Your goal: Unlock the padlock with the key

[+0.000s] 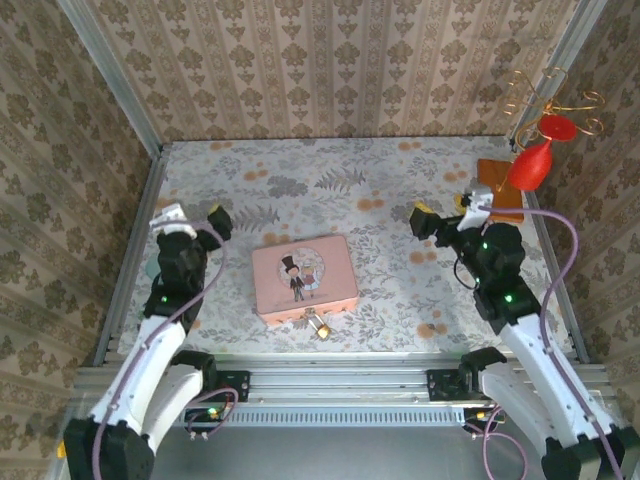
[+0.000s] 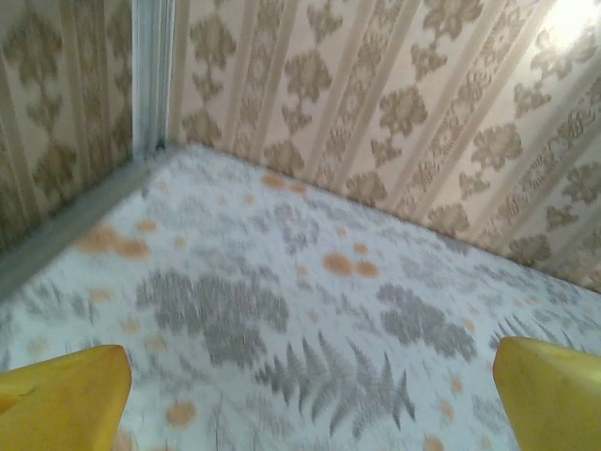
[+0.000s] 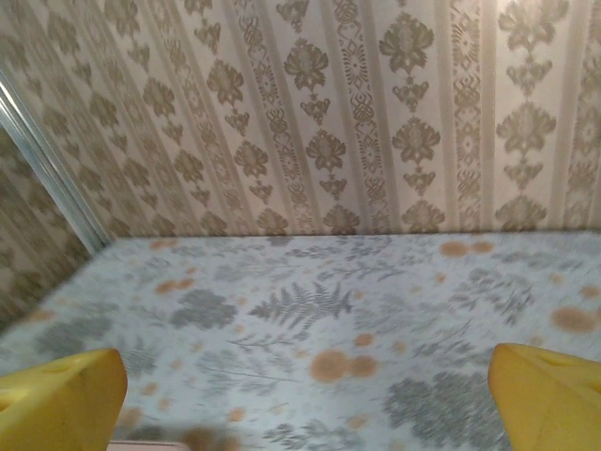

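A tiny brass padlock [image 1: 320,326] lies on the floral tablecloth, touching the near edge of the pink tin [image 1: 305,278] at the table's middle. The key is out of view. My left gripper [image 1: 195,216] hovers to the left of the tin, open and empty. In its wrist view the yellow fingertips [image 2: 61,402] stand wide apart over bare cloth. My right gripper [image 1: 450,210] hangs to the right of the tin, also open, and its yellow fingertips [image 3: 549,399] are spread with nothing between them.
A red ornament on a gold wire stand [image 1: 538,150] rises from a brown base [image 1: 500,188] at the back right. Wallpapered walls close in three sides. A metal rail [image 1: 340,358] runs along the near edge.
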You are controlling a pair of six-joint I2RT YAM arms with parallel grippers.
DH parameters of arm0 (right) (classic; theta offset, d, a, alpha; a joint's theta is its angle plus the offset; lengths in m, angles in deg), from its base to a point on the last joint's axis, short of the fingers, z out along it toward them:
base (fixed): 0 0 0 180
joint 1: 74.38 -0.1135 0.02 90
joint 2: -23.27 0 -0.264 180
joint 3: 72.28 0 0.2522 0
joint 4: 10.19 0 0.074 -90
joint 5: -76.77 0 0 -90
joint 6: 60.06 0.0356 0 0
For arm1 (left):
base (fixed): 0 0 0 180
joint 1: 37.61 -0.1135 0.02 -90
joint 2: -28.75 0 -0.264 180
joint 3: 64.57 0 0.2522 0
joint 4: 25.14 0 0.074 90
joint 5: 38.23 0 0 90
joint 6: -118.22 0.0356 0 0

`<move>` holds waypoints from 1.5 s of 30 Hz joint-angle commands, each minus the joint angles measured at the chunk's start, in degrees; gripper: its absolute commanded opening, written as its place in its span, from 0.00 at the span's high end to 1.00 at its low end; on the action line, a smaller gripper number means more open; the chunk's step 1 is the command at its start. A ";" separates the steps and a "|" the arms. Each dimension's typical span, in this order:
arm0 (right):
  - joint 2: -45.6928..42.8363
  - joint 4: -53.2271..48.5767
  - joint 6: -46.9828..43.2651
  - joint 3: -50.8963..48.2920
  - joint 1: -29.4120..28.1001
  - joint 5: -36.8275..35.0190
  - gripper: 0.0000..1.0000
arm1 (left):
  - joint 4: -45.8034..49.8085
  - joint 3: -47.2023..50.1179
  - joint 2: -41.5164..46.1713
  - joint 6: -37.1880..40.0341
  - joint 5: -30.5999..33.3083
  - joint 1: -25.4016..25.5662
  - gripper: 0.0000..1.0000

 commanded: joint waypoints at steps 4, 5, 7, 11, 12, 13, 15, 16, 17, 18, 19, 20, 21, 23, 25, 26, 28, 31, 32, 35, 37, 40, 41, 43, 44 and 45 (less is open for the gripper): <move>-6.30 -1.83 14.18 -5.60 -0.29 9.09 0.00 | 14.22 -5.94 -0.67 -2.86 -19.78 -1.98 0.00; -5.17 -6.27 13.32 -3.24 -0.49 11.49 0.00 | 18.23 -8.26 -2.47 -1.95 -20.03 -1.24 0.00; -2.69 -10.48 11.95 -0.71 -1.50 15.39 0.00 | 25.31 -11.86 -6.51 -1.70 -18.58 1.10 0.00; 0.64 -12.50 13.52 -0.92 -8.51 8.95 0.00 | 35.53 -18.62 -15.72 -0.83 -18.56 7.29 0.00; 1.47 -12.05 14.24 -1.87 -10.73 5.24 0.00 | 37.10 -19.78 -17.06 -0.29 -17.52 9.14 0.00; 2.58 -12.06 14.68 -2.24 -12.41 2.59 0.00 | 38.83 -20.96 -17.99 0.31 -15.33 11.33 0.00; 5.71 -12.94 15.55 -2.04 -16.11 -1.50 0.00 | 41.41 -22.34 -18.60 1.11 -10.40 14.60 0.00; 7.95 -13.60 16.02 -1.35 -17.72 -2.79 0.00 | 42.48 -22.68 -18.48 1.60 -8.78 17.09 0.00; 9.73 -14.10 16.37 -0.74 -19.06 -3.49 0.00 | 43.67 -22.83 -18.19 1.89 -7.92 18.01 0.00; 11.99 -14.30 16.55 0.04 -20.61 -3.94 0.00 | 44.72 -22.87 -17.88 1.89 -7.42 18.59 0.00; 14.09 -14.28 16.47 0.74 -22.24 -4.05 0.00 | 45.58 -22.61 -17.36 1.88 -7.02 19.21 0.00; 16.15 -14.33 16.13 1.48 -23.81 -4.28 0.00 | 46.67 -22.23 -16.89 1.52 -6.32 19.82 0.00; 17.81 -14.39 15.76 2.14 -25.34 -4.54 0.00 | 47.59 -21.72 -16.53 0.93 -5.26 20.48 0.00; 21.71 -14.60 15.03 3.57 -27.96 -4.79 0.00 | 49.90 -20.56 -16.03 -0.78 -2.20 22.08 0.00; 26.68 -15.33 15.10 5.50 -29.98 -3.97 0.00 | 49.92 -18.60 -15.54 -1.56 -2.26 22.84 0.00; 28.99 -15.87 15.23 6.66 -30.78 -3.25 0.00 | 49.51 -17.46 -15.28 -2.31 -2.76 22.98 0.00; 32.92 -16.49 15.19 8.90 -32.44 -1.59 0.00 | 47.42 -15.22 -14.60 -3.57 -5.01 23.12 0.00; 37.51 -16.97 15.02 11.65 -34.65 -0.12 0.00 | 44.52 -13.11 -13.96 -6.44 -6.67 24.13 0.00; 38.90 -17.03 14.94 12.49 -35.34 -0.04 0.00 | 43.09 -12.48 -14.02 -7.38 -7.22 24.82 0.00; 43.44 -17.85 15.57 14.80 -36.46 -0.45 0.00 | 38.43 -10.98 -15.38 -10.06 -8.76 26.85 0.00; 45.30 -18.70 16.26 16.26 -36.68 -0.13 0.00 | 35.41 -10.27 -17.04 -11.30 -10.09 27.59 0.00; 46.94 -17.98 16.60 17.11 -36.66 1.22 0.00 | 32.39 -10.04 -20.10 -12.50 -11.20 28.46 0.00; 47.17 -17.51 16.79 17.11 -36.68 1.29 0.00 | 31.45 -10.16 -21.29 -12.62 -11.45 28.89 0.00; 47.33 -17.27 17.20 17.20 -36.66 0.55 0.00 | 30.25 -10.79 -23.26 -12.58 -11.59 29.43 0.00; 47.26 -17.36 17.21 17.28 -36.61 -0.09 0.00 | 29.66 -11.27 -24.23 -12.49 -11.65 29.69 0.00; 47.26 -17.57 17.26 17.48 -36.64 -0.78 0.00 | 29.08 -11.56 -25.11 -12.46 -11.74 29.85 0.00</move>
